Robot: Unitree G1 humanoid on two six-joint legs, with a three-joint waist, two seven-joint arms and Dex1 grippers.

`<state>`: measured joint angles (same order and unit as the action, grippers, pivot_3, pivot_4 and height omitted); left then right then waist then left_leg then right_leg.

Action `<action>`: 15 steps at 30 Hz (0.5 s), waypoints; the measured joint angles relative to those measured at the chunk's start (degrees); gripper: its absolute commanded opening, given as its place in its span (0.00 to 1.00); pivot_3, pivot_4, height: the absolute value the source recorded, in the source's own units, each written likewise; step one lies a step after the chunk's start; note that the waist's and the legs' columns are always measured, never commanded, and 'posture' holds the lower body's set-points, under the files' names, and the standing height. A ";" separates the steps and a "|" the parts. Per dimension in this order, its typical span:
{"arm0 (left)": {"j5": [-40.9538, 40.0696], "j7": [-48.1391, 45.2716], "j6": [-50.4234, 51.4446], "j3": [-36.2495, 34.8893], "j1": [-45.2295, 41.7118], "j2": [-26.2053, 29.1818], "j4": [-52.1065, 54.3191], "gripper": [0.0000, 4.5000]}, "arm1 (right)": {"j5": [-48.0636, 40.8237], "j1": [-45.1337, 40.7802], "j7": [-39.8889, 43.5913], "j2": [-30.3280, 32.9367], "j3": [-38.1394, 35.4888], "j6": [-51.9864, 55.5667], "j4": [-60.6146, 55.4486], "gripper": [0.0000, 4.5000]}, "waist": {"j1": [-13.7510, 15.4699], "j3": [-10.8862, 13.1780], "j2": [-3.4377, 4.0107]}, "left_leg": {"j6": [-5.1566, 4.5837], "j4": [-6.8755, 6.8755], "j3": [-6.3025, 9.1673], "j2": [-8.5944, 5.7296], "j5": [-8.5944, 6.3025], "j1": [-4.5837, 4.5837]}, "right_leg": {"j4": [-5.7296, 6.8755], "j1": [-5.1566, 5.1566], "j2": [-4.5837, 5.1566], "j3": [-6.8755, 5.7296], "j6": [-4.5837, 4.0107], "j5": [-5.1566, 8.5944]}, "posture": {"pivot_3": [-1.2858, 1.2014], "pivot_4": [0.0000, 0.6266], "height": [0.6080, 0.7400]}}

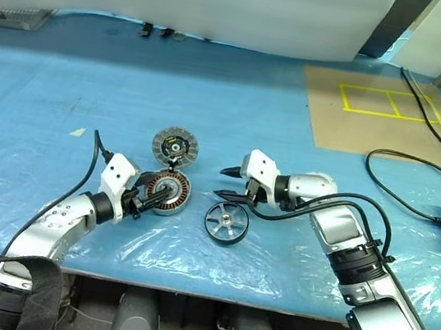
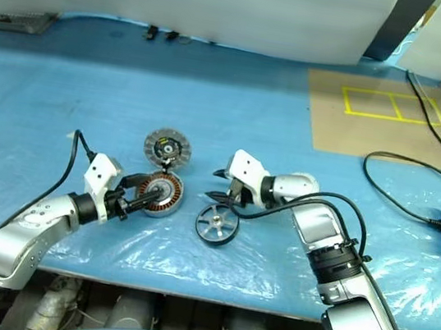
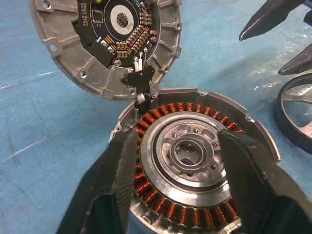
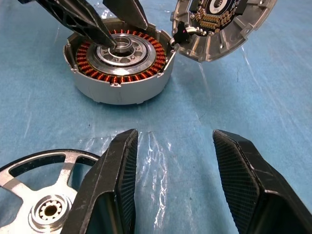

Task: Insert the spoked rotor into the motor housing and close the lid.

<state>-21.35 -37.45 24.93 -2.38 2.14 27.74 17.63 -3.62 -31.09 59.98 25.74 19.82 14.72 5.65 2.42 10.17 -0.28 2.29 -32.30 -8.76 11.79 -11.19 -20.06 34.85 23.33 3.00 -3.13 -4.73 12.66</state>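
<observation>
Now both pincers hover spread over the motor parts.
Left pincer (image 1: 148, 196) straddles the housing (image 1: 171, 193); rotor (image 1: 226, 221) at 4 o'clock, right pincer (image 1: 224, 182) empty.

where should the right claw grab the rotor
Grip the rotor across its dark rim, coming down from above with one finger outside and one in a gap between spokes. It lies flat on the table, hub up, so the rim edge is the only raised part. The right claw hovers open beside it.

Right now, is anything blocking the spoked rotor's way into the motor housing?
Yes. The left end effector has its black fingers over the open silver housing, above its copper windings. The dark-rimmed, silver-spoked rotor lies beside it on the blue table.
</observation>
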 measured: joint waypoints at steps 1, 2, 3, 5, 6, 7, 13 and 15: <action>-0.09 0.05 0.03 0.00 0.32 0.00 0.01 0.35 | 0.06 0.00 0.05 0.00 0.00 -0.03 0.07 0.55 | -0.01 0.00 0.00 | 0.00 0.00 0.00 0.00 0.00 0.00 | 0.00 0.00 0.00 0.00 0.00 0.00 | 0.52 0.24 1.00; -0.08 0.21 0.03 0.00 0.49 0.00 0.01 0.30 | 0.09 0.00 0.13 0.00 0.00 -0.06 0.09 0.55 | -0.01 0.00 0.00 | 0.00 0.00 0.00 0.01 0.00 0.00 | 0.00 0.00 0.00 0.00 0.00 0.00 | 0.52 0.24 1.00; -0.04 0.48 0.00 0.00 0.52 -0.01 0.01 0.22 | 0.09 0.00 0.24 -0.01 0.00 -0.17 0.10 0.55 | 0.02 0.00 0.00 | 0.00 0.00 0.00 0.00 0.00 0.00 | 0.00 0.00 0.00 0.00 0.00 0.00 | 0.52 0.24 1.00; -0.04 1.04 -0.06 -0.21 0.46 -0.15 0.00 0.07 | 0.10 0.00 0.45 -0.05 0.00 -0.51 0.11 0.55 | 0.03 0.00 0.00 | 0.00 0.00 0.01 0.00 0.00 0.00 | 0.00 0.00 0.00 0.00 0.00 0.00 | 0.52 0.24 1.00; -0.05 1.41 -0.07 -0.55 0.33 -0.49 0.00 0.00 | 0.12 0.00 0.50 -0.06 0.00 -0.53 0.14 0.55 | 0.03 0.00 0.00 | 0.00 -0.01 0.00 0.00 0.00 0.00 | 0.00 0.00 0.00 0.00 0.00 0.00 | 0.52 0.24 1.00; -0.10 1.68 -0.10 -0.79 0.16 -0.71 -0.04 0.00 | 0.15 0.00 0.51 -0.07 0.00 -0.55 0.17 0.55 | 0.04 0.00 0.00 | 0.00 -0.01 0.00 0.00 0.00 0.00 | 0.00 0.00 0.00 0.00 0.00 0.00 | 0.52 0.24 1.00; 2.55 4.21 -0.29 -0.66 -1.45 -0.63 -1.04 0.00 | 0.23 0.00 0.53 -0.17 0.00 -0.59 0.22 0.55 | 0.04 0.00 0.00 | -0.01 -0.01 0.01 0.00 0.01 0.00 | 0.00 0.00 0.00 0.00 0.00 0.00 | 0.52 0.24 1.00; 3.97 4.79 -0.58 -0.03 -1.61 -0.55 -1.32 0.00 | 0.23 0.00 0.52 -0.20 0.00 -0.60 0.24 0.55 | 0.02 0.00 0.00 | -0.01 -0.01 0.02 -0.01 0.01 0.00 | 0.00 0.00 0.00 0.00 0.00 0.00 | 0.52 0.24 1.00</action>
<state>-17.39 -32.66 24.35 -2.40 0.53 27.19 16.31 -3.39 -31.09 60.50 25.54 19.82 14.13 5.89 2.44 10.17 -0.28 2.28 -32.31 -8.74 11.79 -11.19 -20.06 34.85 23.33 3.00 -3.13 -4.72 12.66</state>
